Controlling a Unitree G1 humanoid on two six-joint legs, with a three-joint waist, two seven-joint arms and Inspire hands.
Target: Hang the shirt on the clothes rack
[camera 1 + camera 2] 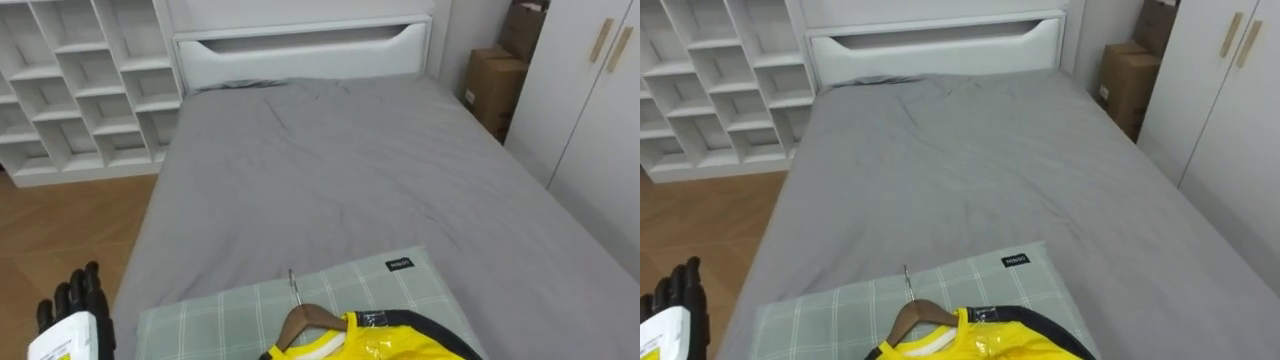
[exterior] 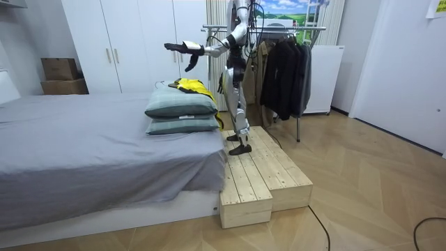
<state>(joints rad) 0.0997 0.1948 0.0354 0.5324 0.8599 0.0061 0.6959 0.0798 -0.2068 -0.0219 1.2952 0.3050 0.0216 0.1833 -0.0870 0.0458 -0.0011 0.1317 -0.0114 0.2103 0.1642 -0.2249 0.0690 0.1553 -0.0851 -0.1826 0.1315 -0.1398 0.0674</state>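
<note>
A yellow shirt [image 1: 395,345] with a dark shoulder band lies on a wooden hanger [image 1: 300,322] at the bottom of the eye views. The hanger's metal hook points toward the headboard. Both rest on a green checked pillow [image 1: 215,318], the top one of two stacked pillows [image 2: 181,104] at the foot of the bed. My left hand [image 1: 75,300] shows at the lower left, beside the bed and apart from the shirt, with straight dark fingers pointing up and nothing in it. In the room view I stand on a wooden platform [image 2: 258,174], left hand [image 2: 180,47] held out above the pillows.
The grey bed [image 1: 350,170] stretches ahead to a white headboard. White cube shelves [image 1: 80,80] stand at the left; a wardrobe [image 1: 600,100] and cardboard boxes [image 1: 495,85] at the right. Behind me a clothes rack [image 2: 279,28] holds dark garments [image 2: 282,70].
</note>
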